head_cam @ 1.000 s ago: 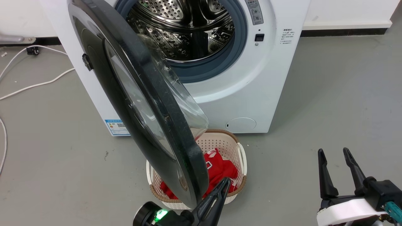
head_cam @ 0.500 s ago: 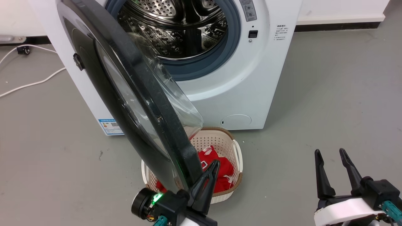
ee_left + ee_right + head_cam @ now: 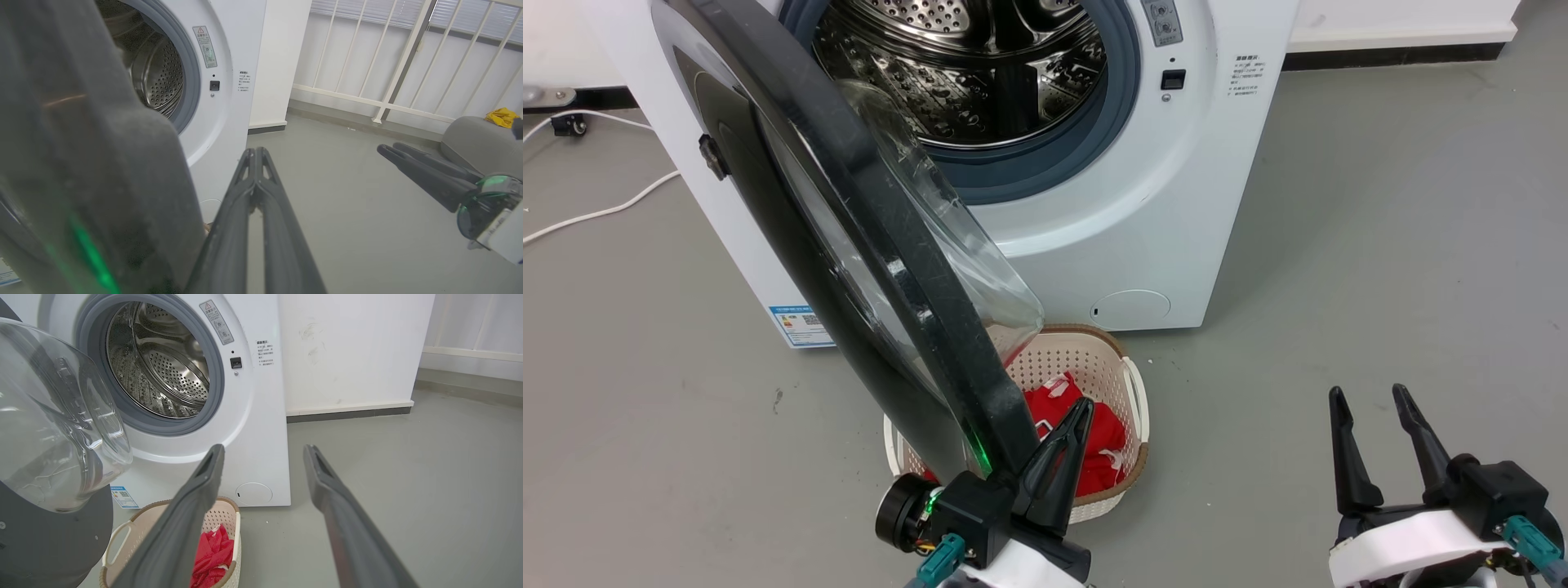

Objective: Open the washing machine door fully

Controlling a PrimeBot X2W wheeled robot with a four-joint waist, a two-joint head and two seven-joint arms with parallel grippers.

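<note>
The white washing machine (image 3: 1176,204) stands at the top of the head view, its steel drum (image 3: 964,65) exposed. The glossy black washing machine door (image 3: 792,245) is swung out to the left, edge-on to me, with its glass bowl (image 3: 964,253) facing the drum. My left gripper (image 3: 1082,406) is shut with nothing in it and lies close against the inner side of the door's lower rim; I cannot tell if it touches. The left wrist view has the door (image 3: 81,163) as a blur beside the shut left gripper (image 3: 255,151). My right gripper (image 3: 1366,392) hangs open at lower right, apart from the door.
A cream laundry basket (image 3: 1131,392) with red cloth (image 3: 1094,441) sits on the grey floor under the door and in front of the machine. A white cable (image 3: 596,212) lies at far left. In the right wrist view, the basket (image 3: 118,539) lies below the open right gripper (image 3: 264,448).
The head camera has shifted, sliding the whole scene left and up. My left gripper has advanced along the door's lower rim, showing more of its wrist. The right gripper holds its pose.
</note>
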